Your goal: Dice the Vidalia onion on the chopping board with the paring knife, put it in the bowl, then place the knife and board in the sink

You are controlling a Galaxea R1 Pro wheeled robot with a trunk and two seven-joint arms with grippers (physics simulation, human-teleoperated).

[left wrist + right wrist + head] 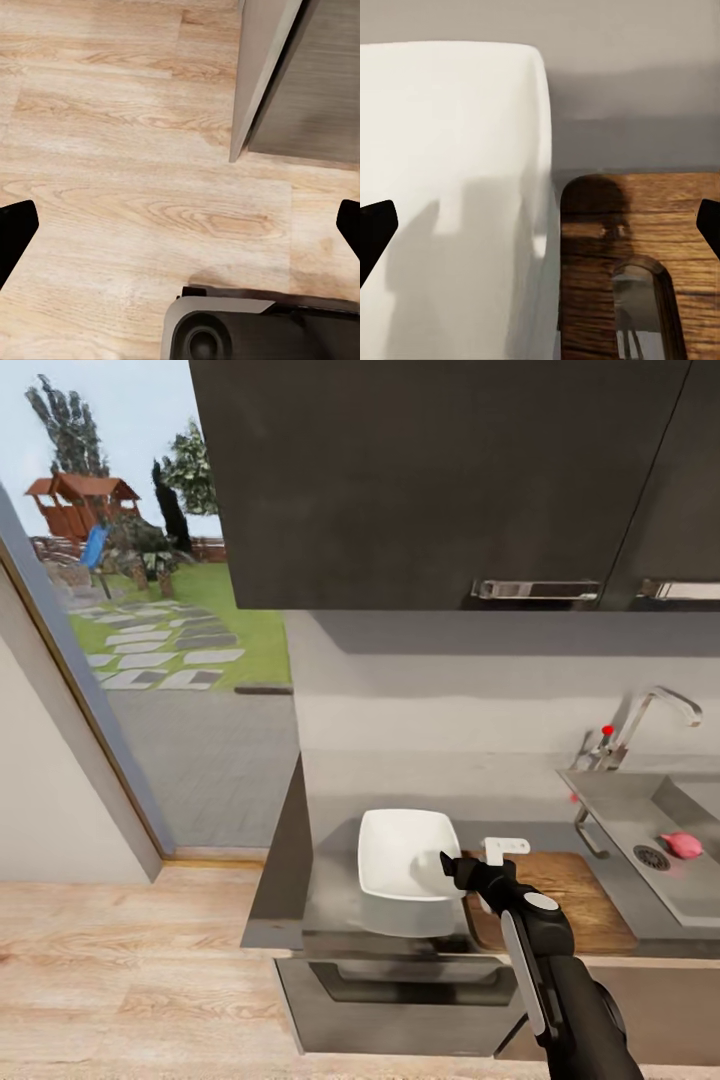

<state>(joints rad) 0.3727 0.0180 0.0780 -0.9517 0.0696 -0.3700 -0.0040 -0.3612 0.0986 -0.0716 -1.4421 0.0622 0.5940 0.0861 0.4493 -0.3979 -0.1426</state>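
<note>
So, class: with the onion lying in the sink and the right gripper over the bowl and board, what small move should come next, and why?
Probably swing the right gripper across toward the sink. The Vidalia onion lies by the drain, while the gripper hangs open and empty over the bowl and chopping board.

Sink (640, 800) cut off by head view's right edge; basin only partly in frame. Right arm covers near-left part of chopping board (590, 905) and bowl's (400, 860) near-right corner. Right claw (540, 225): only dark fingertips (375, 229) at right wrist view's side edges. Bowl and board cut by that frame. Left claw (180, 229) likewise, tips at edges. Paring knife: can't make it out anywhere. Onion (683, 844) small, detail unclear.
</note>
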